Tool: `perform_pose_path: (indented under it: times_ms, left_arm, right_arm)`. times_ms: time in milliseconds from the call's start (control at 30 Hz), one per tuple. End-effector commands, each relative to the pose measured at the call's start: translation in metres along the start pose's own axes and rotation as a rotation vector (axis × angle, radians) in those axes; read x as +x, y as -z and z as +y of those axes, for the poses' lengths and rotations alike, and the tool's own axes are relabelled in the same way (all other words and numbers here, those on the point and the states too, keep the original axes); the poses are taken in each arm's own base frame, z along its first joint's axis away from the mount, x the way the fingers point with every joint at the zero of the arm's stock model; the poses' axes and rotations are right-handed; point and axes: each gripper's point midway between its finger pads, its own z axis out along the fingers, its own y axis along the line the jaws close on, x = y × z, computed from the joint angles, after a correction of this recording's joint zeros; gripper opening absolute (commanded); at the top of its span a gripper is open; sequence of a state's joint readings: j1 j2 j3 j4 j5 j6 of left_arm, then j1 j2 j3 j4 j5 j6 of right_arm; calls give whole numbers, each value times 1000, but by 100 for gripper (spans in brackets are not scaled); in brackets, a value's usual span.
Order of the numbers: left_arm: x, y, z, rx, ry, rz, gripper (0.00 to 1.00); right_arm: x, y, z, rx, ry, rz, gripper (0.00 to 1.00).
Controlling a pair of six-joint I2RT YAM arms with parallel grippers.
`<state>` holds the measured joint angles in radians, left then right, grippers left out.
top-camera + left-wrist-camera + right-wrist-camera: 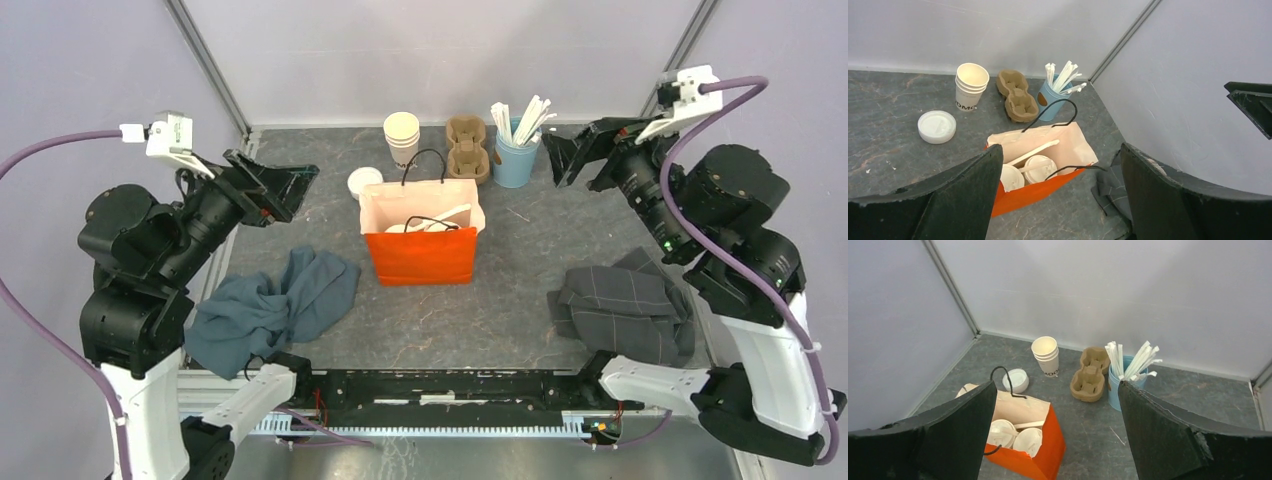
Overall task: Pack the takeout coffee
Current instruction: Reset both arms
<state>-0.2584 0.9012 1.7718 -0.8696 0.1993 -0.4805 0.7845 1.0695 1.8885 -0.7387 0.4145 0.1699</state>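
Two lidded cups (1039, 169) are sitting upright in the orange bag (420, 258), likely so nothing spills. Left gripper (290, 195) at its 10 o'clock and right gripper (558, 160) at 2 o'clock are hanging released and empty, leaving the bag free.

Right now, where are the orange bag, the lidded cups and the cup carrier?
orange bag (420, 258): top external view, middle of front face.
lidded cups (1040, 171): left wrist view, lid of one cup inside the bag.
cup carrier (467, 147): top external view, ridge between its wells.
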Motion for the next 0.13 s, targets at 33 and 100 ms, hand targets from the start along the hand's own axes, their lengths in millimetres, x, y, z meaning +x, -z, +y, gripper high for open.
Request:
perform_pose_path:
  times_ms: [33,100]
  left_arm:
    - [-14,-7,0,-4,-50,-34,93]
    - [-14,-9,0,-2,-49,-33,93]
  right_arm:
    - [15,5,-21,101,-5,-3,98]
    - [18,7,-31,155,6,13,98]
